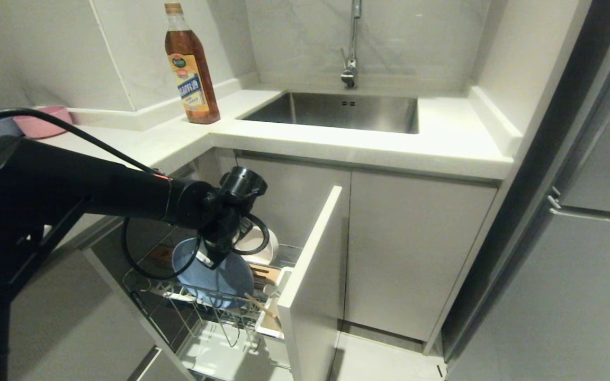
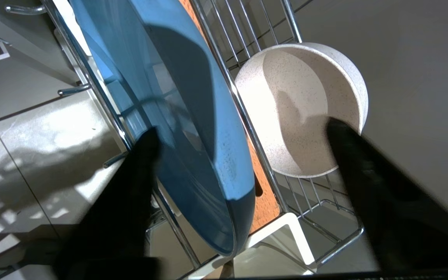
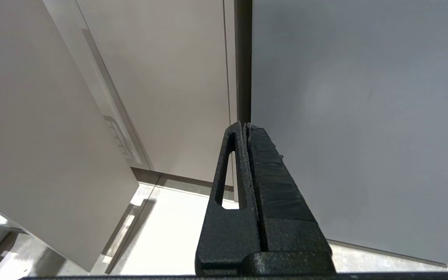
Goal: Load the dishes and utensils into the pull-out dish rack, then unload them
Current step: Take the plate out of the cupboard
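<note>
The pull-out dish rack (image 1: 220,312) already holds plate (image 2: 177,116), bowl (image 2: 301,105) and chopsticks (image 1: 262,309); my left pincer (image 2: 239,132), fingers apart, straddles the plate's rim; unloading remains.

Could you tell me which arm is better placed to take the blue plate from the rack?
Left. The left gripper hangs open astride the plate in the rack; the right gripper is shut beside cabinets.

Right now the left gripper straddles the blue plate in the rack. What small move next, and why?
Probably close the left gripper on the blue plate: its fingers stand open either side of the rim, and the plate sits upright in the pull-out dish rack, beside the white bowl.
</note>
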